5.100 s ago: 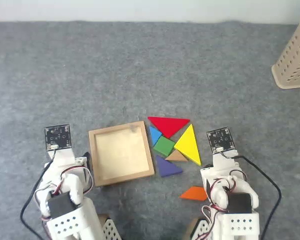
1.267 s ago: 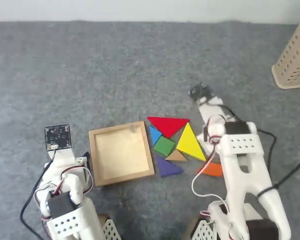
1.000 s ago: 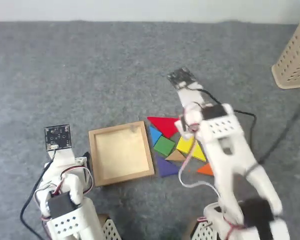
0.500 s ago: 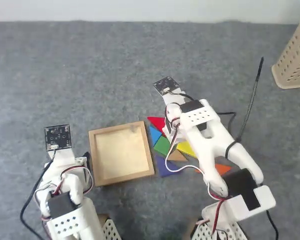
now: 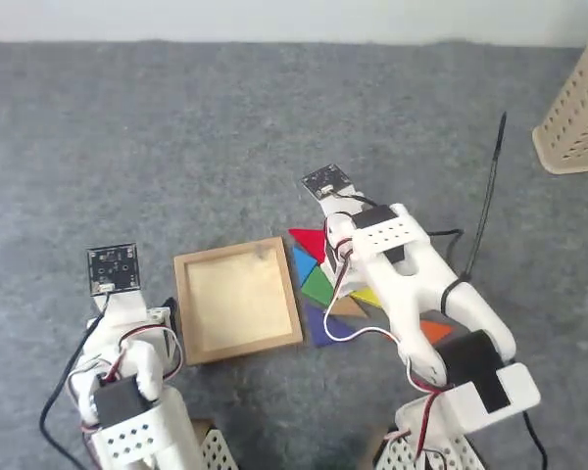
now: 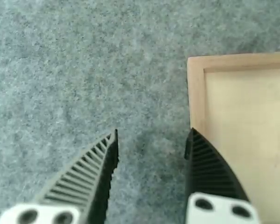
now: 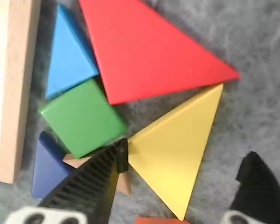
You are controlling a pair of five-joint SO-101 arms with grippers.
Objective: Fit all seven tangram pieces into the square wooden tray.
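High view: our right arm [image 5: 397, 250] hangs over the pieces [image 5: 317, 284]; the tray [image 5: 237, 299] lies bare beside them.
Left wrist view: left gripper [image 6: 151, 137] gapes empty, tray corner just beside one jaw.
Right wrist view: right gripper [image 7: 186, 153] spread wide astride the yellow triangle [image 7: 172, 135], one jaw at its seam with the green square [image 7: 81, 116].
Grasp: we centre on yellow, clear of green.
Room: open carpet [image 7: 256, 70] past the other jaw.

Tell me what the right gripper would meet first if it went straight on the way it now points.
Probably the yellow triangle, which lies between the open fingers of the right gripper. One of them may instead touch the corner of the green square; depth is unclear.
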